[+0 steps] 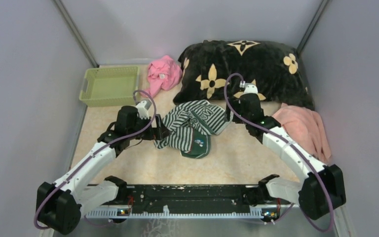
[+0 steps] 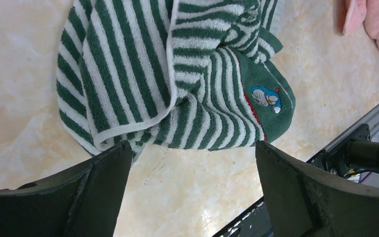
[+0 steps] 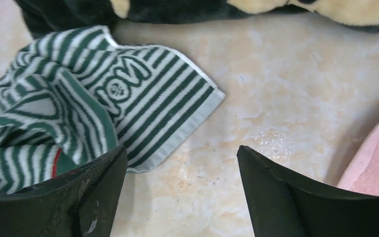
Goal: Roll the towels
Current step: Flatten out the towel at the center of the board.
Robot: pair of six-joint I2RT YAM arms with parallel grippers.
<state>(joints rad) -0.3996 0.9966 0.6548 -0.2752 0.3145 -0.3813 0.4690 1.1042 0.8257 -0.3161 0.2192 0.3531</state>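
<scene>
A dark green towel with white stripes (image 1: pixel 191 127) lies crumpled at the table's middle, between both arms. In the left wrist view the green striped towel (image 2: pixel 177 74) fills the top, and my left gripper (image 2: pixel 193 150) stands open over bare table just short of its edge. My right gripper (image 3: pixel 181 154) is open too, nothing between its fingers, with a flat corner of the striped towel (image 3: pixel 128 103) beside its left finger. The pale salmon-pink towel (image 1: pixel 306 129) lies bunched at the right, under the right arm; its edge (image 3: pixel 377 163) shows in the right wrist view.
A big black pillow with tan flowers (image 1: pixel 246 69) lies at the back. A pink cloth bundle (image 1: pixel 163 73) and a light green basket (image 1: pixel 109 85) sit back left. Grey walls enclose the table; a black rail (image 1: pixel 187 195) runs along the near edge.
</scene>
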